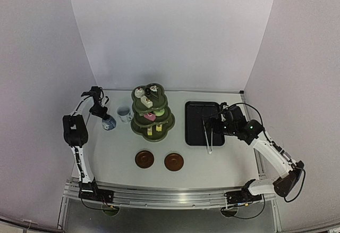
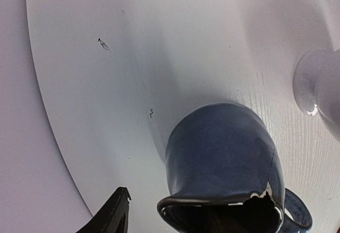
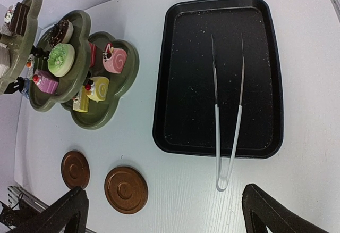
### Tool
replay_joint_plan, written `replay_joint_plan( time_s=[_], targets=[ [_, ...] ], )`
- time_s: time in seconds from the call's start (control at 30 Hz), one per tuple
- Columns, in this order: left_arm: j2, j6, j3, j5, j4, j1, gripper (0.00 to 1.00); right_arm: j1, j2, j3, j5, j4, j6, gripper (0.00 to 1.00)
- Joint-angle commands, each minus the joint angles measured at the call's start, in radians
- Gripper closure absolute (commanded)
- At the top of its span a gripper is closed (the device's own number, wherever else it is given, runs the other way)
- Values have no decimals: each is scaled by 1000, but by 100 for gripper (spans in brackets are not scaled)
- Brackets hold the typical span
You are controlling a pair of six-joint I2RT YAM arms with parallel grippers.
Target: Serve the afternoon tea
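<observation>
The small blue cup (image 1: pixel 109 122) stands on the table left of the dark green three-tier stand (image 1: pixel 152 113), which carries small colourful cakes (image 3: pixel 61 59). My left gripper (image 1: pixel 101 110) is open at the blue cup (image 2: pixel 220 153): one finger (image 2: pixel 114 214) is outside its wall with a gap, and the other seems to be inside the rim. The white cup (image 1: pixel 124 114) stands between the blue cup and the stand, and it also shows in the left wrist view (image 2: pixel 319 89). Two brown coasters (image 1: pixel 144 159) (image 1: pixel 173 161) lie in front. My right gripper (image 3: pixel 167 217) is open and empty above the table.
A black rectangular tray (image 1: pixel 192 132) lies right of the stand, with metal tongs (image 3: pixel 226 132) across its near rim, their loop end on the table. White walls close in on three sides. The table's left edge (image 2: pixel 58 148) runs close to the blue cup.
</observation>
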Motion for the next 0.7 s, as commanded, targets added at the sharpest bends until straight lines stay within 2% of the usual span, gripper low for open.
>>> replay_joint_plan(
  time_s=[0.0, 0.27, 0.37, 0.6, 0.67],
  targets=[
    [14, -43, 45, 21, -2, 3, 57, 4, -3, 17, -6, 2, 9, 2],
    [-1, -125, -15, 41, 8, 3, 75, 3, -5, 13, -10, 2, 14, 2],
    [-29, -171, -37, 38, 7, 3, 79, 4, -6, 14, -10, 2, 16, 2],
    [-110, -267, -116, 32, 6, 3, 96, 5, 7, 12, -22, 3, 24, 2],
    [-130, -282, -138, 37, 7, 3, 99, 6, 14, 15, -25, 2, 25, 2]
  ],
)
